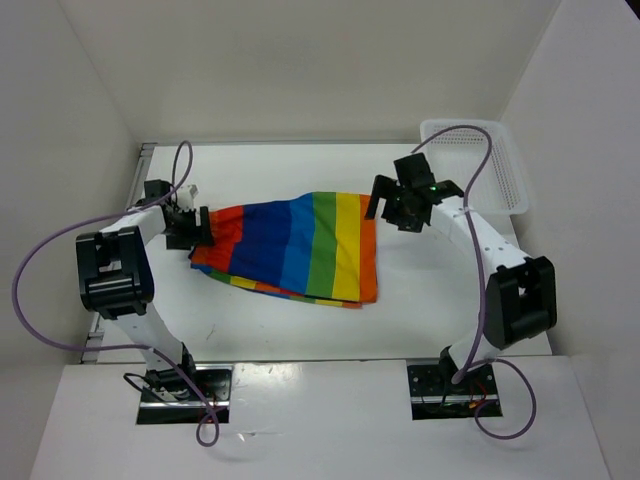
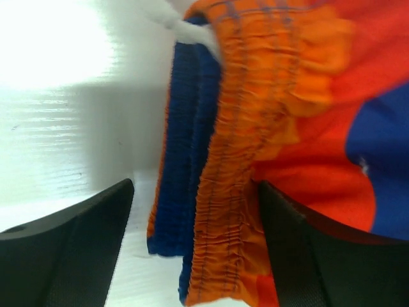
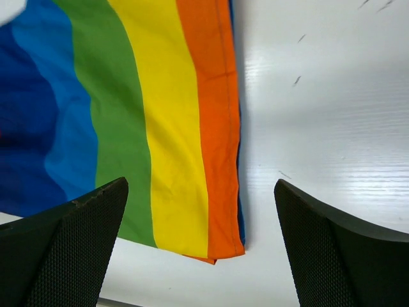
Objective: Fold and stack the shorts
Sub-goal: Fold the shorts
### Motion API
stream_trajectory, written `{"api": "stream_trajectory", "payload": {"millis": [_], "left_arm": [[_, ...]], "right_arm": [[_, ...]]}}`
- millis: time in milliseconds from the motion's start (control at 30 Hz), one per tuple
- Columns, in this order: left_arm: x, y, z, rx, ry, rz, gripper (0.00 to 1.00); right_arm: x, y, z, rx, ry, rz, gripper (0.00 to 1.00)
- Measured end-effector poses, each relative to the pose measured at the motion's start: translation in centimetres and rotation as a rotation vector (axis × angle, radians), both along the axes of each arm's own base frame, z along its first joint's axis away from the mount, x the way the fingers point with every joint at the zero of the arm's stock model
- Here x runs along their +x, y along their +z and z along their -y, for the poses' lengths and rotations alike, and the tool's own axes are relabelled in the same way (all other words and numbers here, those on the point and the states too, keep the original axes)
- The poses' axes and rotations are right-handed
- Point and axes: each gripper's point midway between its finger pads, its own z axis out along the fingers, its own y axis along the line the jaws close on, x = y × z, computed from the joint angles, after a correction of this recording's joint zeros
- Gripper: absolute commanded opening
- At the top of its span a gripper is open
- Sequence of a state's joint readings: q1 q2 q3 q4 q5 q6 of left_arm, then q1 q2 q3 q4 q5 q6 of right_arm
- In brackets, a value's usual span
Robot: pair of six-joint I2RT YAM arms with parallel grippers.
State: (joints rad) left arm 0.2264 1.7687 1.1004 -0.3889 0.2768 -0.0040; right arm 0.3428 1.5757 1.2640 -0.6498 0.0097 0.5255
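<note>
White table [image 1: 420,300], rainbow shorts [image 1: 300,245], white basket [image 1: 490,160]

shorts [image 1: 295,248]: folded in half mid-frame on the white desk [image 1: 300,170], rainbow stripes running top to bottom
left fingers [image 1: 203,224]: at the shorts' left end
right fingers [image 1: 379,198]: just beside their upper right corner
basket [image 1: 505,170]: white, upper right

My top camera looks down from above the near edge over the whole table [image 1: 420,305]. Left wrist view sits close against the shorts [image 2: 243,160]; right wrist looks down on their opposite edge.
</note>
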Motion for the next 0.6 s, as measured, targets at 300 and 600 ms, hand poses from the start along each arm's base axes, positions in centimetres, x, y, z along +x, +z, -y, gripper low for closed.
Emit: {"api": "stream_trajectory", "payload": {"millis": [300, 600], "left_arm": [[0.9, -1.1, -0.3, 0.004, 0.001, 0.014, 0.48], [1.0, -1.0, 0.4, -0.039, -0.013, 0.047, 0.00]], "right_arm": [[0.2, 2.2, 2.0, 0.036, -0.047, 0.052, 1.00], [-0.6, 1.3, 1.9, 0.040, -0.039, 0.023, 1.00]]}}
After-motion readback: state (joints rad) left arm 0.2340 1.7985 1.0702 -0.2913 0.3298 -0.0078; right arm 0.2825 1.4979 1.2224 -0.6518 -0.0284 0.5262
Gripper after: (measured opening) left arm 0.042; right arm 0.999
